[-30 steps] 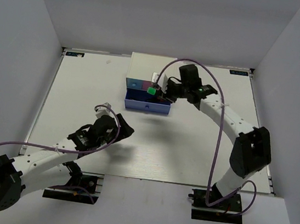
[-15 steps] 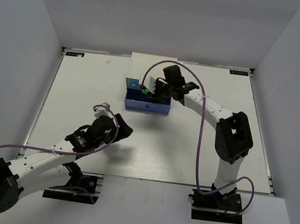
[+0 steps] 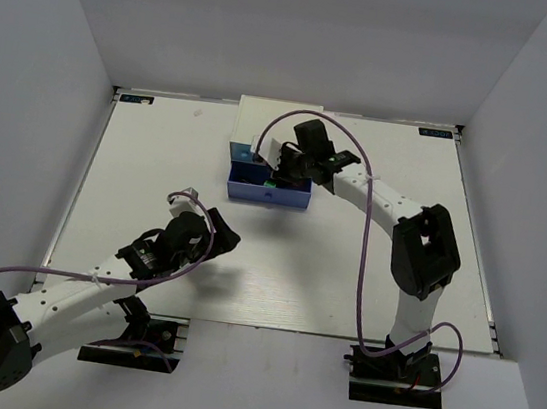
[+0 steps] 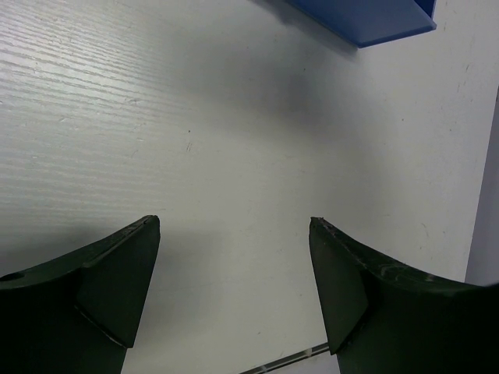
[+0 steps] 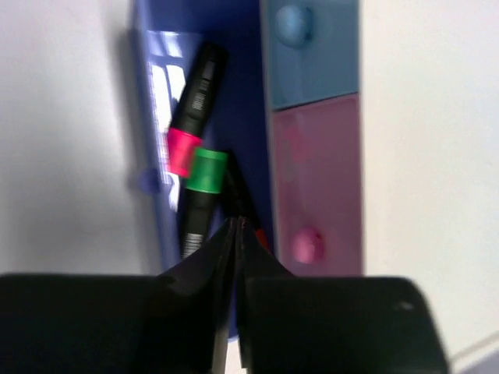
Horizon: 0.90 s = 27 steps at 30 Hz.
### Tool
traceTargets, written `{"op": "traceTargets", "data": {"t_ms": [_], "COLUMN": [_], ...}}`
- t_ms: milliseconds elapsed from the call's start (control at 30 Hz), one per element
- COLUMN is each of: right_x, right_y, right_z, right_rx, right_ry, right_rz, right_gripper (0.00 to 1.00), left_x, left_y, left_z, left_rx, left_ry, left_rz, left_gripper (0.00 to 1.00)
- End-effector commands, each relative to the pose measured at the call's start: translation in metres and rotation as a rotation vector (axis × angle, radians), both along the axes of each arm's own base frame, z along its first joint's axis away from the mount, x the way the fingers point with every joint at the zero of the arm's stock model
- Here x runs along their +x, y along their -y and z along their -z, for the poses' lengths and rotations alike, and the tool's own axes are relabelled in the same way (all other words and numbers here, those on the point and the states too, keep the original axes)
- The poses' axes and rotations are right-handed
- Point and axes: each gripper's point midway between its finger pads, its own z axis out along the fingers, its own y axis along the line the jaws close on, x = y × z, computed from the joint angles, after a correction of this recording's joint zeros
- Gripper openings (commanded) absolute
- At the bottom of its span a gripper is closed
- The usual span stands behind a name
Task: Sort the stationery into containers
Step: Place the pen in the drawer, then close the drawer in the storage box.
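Observation:
The white mini cabinet (image 3: 264, 123) stands at the table's far middle with its wide blue-purple drawer (image 3: 268, 194) pulled out. In the right wrist view the pink-capped marker (image 5: 185, 148) and the green-capped marker (image 5: 204, 171) lie inside this drawer (image 5: 242, 93). A bit of orange (image 5: 262, 238) shows beside my fingers. My right gripper (image 5: 238, 224) is shut with nothing between its tips, just over the drawer, right of the green marker; it also shows in the top view (image 3: 280, 173). My left gripper (image 4: 234, 226) is open and empty over bare table. The stapler-like piece and the block are out of view.
The small blue drawer (image 5: 310, 54) and the small pink drawer (image 5: 316, 171) are closed, beside the open one. A corner of the open drawer (image 4: 366, 19) shows at the top of the left wrist view. The left arm (image 3: 145, 258) lies across the near left of the table.
My right gripper moved left and down to the open drawer with the green-capped marker. The marker now lies in the drawer beside the shut fingers. The left arm barely shifted.

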Motion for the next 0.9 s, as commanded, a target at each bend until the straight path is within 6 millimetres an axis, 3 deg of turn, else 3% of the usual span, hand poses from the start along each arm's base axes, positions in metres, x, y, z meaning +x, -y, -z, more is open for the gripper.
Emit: {"op": "traceTargets", "data": {"t_ms": [0, 33, 133, 233, 333, 567, 800, 867], "right_x": [-0.033, -0.039, -0.083, -0.092, -0.084, -0.053, -0.026, -0.013], "right_y": [-0.014, -0.012, -0.011, -0.003, 0.004, -0.003, -0.013, -0.012], "right_z": [-0.044, -0.054, -0.036, -0.014, 0.001, 0.032, 0.049, 0.046], "right_rx": [0.127, 0.138, 0.112, 0.065, 0.010, -0.068, -0.107, -0.109], "right_ry": [-0.069, -0.073, -0.186, -0.211, -0.189, -0.146, -0.060, -0.013], "right_rz": [-0.118, -0.145, -0.270, -0.274, -0.228, -0.137, -0.037, 0.013], "right_gripper": [0.00, 0.00, 0.00, 0.00, 0.00, 0.00, 0.00, 0.00], "left_x": [-0.001, -0.001, -0.001, -0.001, -0.002, -0.002, -0.003, -0.002], "left_y": [-0.008, -0.008, -0.008, -0.008, -0.006, -0.006, -0.011, -0.013], "left_z": [0.005, 0.005, 0.005, 0.007, 0.007, 0.007, 0.011, 0.011], "left_rx": [0.025, 0.018, 0.018, 0.024, 0.020, 0.020, 0.043, 0.047], "left_ry": [0.005, 0.002, 0.002, -0.005, -0.009, -0.009, -0.015, -0.012], "left_rz": [-0.014, -0.020, -0.020, -0.020, -0.012, -0.012, -0.028, -0.035], "left_gripper": [0.87, 0.87, 0.87, 0.87, 0.87, 0.87, 0.90, 0.90]}}
